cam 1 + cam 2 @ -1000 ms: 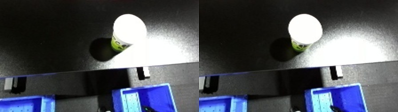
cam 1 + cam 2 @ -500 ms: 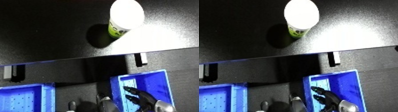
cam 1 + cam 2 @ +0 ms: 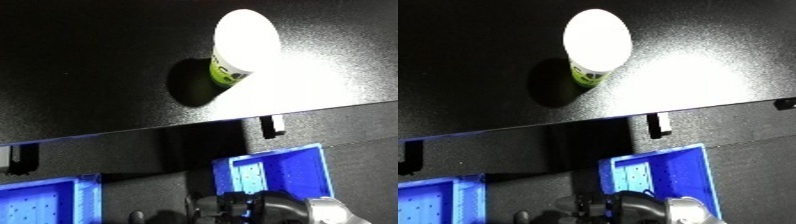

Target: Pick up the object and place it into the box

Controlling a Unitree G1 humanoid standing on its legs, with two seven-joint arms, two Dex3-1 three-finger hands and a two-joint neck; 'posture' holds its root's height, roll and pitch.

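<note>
Left eye view: A white-lidded cup [image 3: 240,47] with a green label stands alone on the black table [image 3: 89,65], well back from the near edge, its broad top tipped toward the camera and its narrower base away to the lower left. Its long axis runs roughly upright, so the lid hides most of the body and a dark shadow falls to its left. Below the table edge sit 2 blue bins: one [image 3: 280,167] lies beneath the cup's side of the table, probably set there so the drop is short, and the other [image 3: 49,202] is at the lower left. The right arm [image 3: 293,210] pokes in at the bottom edge, over the nearer bin; whether the right hand is spread or closed cannot be told, since it is lost in dark clutter.

Right eye view: The same cup [image 3: 595,45] shows nothing touching it, apart from arm and bins alike. The pickup, by this evidence, has not begun. The left hand appears in neither view.
</note>
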